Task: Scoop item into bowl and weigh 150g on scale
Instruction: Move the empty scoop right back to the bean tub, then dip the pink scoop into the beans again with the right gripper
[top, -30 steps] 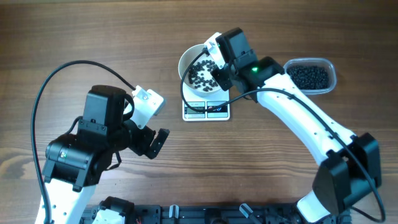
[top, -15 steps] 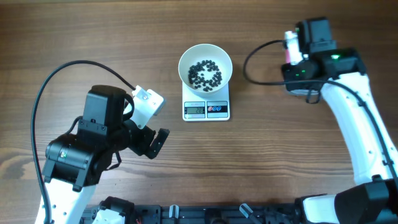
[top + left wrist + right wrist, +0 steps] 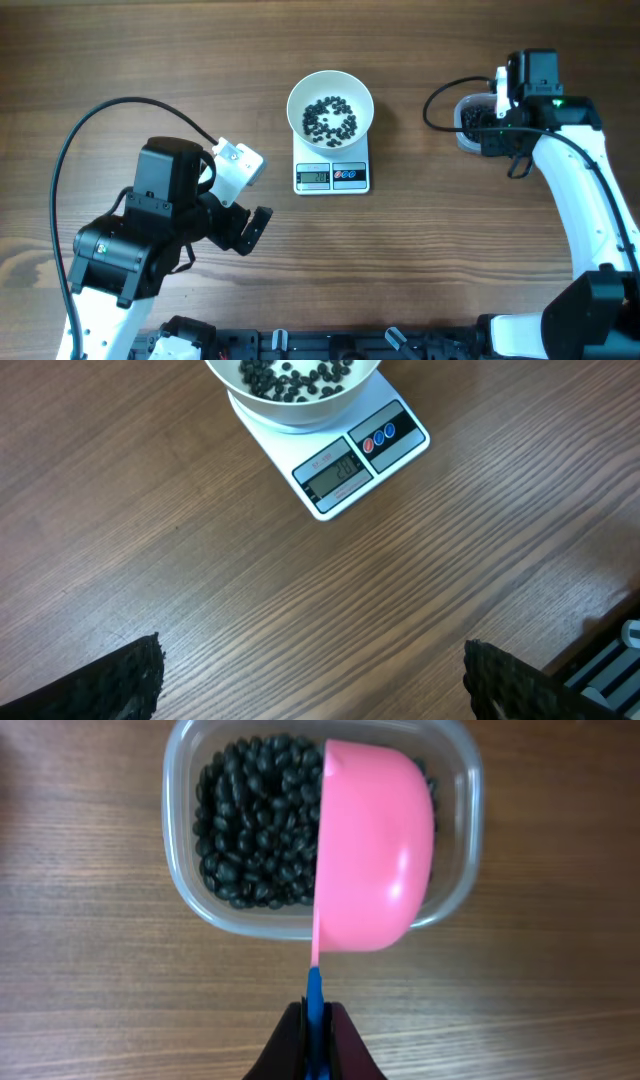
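Clear tub (image 3: 178,850) of item (image 3: 255,830) is seen at the counter's (image 3: 150,50) right edge. The tub's right half is covered by a pink scoop (image 3: 372,850), turned on edge. The scoop's blue handle is pinched by the fully closed right gripper (image 3: 314,1040). Bowl (image 3: 300,92), with a thin layer of item, is seated on the scale (image 3: 331,176) mid-counter, well apart from the tub. Left gripper (image 3: 315,680) is spread wide and empty, near the scale's front. 2 black cables are looped over brown wood grain. Compared with 1 s ago, the right arm is moved from bowl to tub; the left arm, bowl and scale are unmoved.
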